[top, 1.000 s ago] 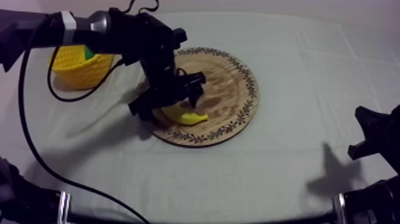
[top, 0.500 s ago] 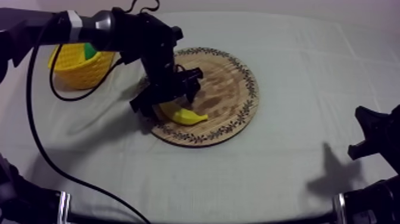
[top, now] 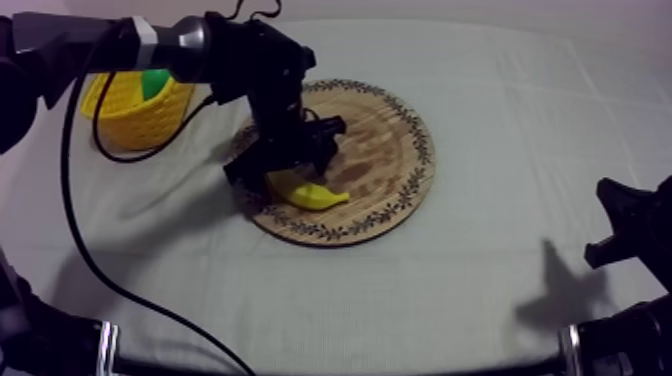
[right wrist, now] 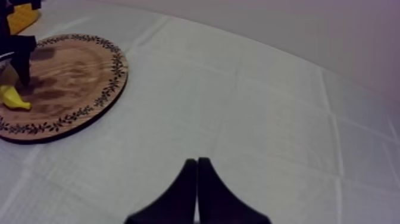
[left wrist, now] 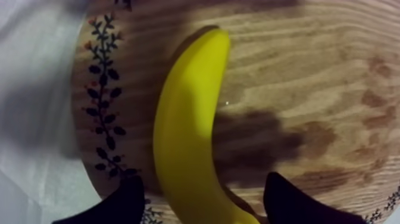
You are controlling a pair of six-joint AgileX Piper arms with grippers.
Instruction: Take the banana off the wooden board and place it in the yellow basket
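A yellow banana (top: pixel 312 194) lies on the round wooden board (top: pixel 392 128), near its left rim. My left gripper (top: pixel 284 170) hangs right over the banana's far end. In the left wrist view its two black fingers (left wrist: pixel 121 205) stand open on either side of the banana (left wrist: pixel 187 128), close above the board (left wrist: pixel 321 71). The yellow basket (top: pixel 132 118) stands at the back left with something green inside. My right gripper (top: pixel 622 228) rests low at the right, and its fingers (right wrist: pixel 189 190) lie together as a narrow wedge over bare cloth.
From the right wrist view the board (right wrist: pixel 71 74) lies far off, with the banana's tip (right wrist: pixel 14 99) under the left arm's gripper (right wrist: pixel 18 50). A black cable loops from the left arm across the cloth (top: pixel 480 290) toward the front left.
The left arm has shifted a little to the right and settled closer over the banana. The banana and the right arm have stayed where they were.
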